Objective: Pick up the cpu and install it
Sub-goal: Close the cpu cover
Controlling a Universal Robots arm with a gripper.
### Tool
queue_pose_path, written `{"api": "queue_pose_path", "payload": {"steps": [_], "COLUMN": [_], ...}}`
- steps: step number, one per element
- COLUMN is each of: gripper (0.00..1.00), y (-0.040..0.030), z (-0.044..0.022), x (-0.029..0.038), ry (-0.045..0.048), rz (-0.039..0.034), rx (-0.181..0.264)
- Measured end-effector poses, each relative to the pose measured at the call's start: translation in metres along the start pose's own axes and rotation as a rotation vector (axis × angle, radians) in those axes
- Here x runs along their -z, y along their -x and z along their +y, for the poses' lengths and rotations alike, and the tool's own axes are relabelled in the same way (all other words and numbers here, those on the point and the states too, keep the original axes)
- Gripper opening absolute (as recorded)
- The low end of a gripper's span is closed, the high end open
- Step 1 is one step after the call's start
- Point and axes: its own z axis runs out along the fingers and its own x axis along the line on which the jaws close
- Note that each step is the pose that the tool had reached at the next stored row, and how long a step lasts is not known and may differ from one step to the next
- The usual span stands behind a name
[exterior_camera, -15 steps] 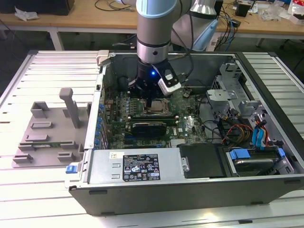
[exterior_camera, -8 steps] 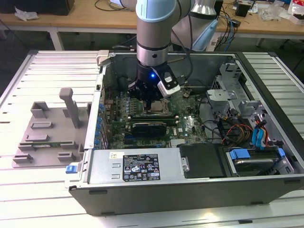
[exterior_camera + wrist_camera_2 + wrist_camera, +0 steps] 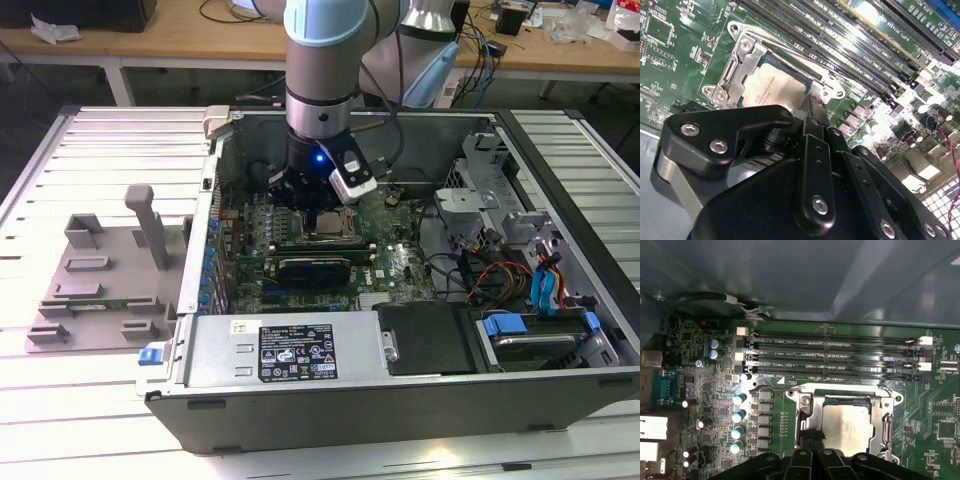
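Plainly, the arm reaches straight down into the open computer case (image 3: 400, 405), and the tool (image 3: 322, 212) hangs over the middle of the motherboard (image 3: 400, 265). I judge the approach is vertical because the case walls leave the top as the only open way in.

The cpu (image 3: 772, 90) lies inside the socket frame (image 3: 742, 55), silver top upward, and looks level with the metal around it. In the first wrist view it sits the same way, boxed in on all sides. The tool's tip stands at one edge of the cpu, beside a rail of the frame. The tool is together; whether it touches the chip, I cannot tell — its own black links cover the tip.

Room is tight. The memory slots (image 3: 835, 352) run just beside the frame on one side and a row of capacitors (image 3: 738, 416) stands near another, so sideways motion has little margin while upward is free.

In the exterior view:
- The grey fixture plate (image 3: 100, 280) rests on the tabletop (image 3: 60, 420) at nine o'clock of the case, well apart from the tool.
- The power supply (image 3: 290, 350) lies at six o'clock of the socket.
- The drive cage (image 3: 480, 170) and loose cables (image 3: 500, 270) lie toward three o'clock.
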Motion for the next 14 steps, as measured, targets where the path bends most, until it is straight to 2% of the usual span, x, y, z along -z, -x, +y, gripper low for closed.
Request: {"api": "queue_pose_path", "payload": {"steps": [2, 10, 12, 14], "gripper": [0.11, 0.11, 0.11, 0.11], "y": [-0.0002, -0.0002, -0.0002, -0.0002], "z": [0.0007, 0.0006, 0.0007, 0.0008], "x": [-0.0032, -0.0079, -0.0078, -0.0018], "ry": [0.0, -0.0002, 0.0001, 0.0], "rz": [0.0, 0.0001, -0.0001, -0.0001], "rx": [0.0, 0.0, 0.0, 0.0]}}
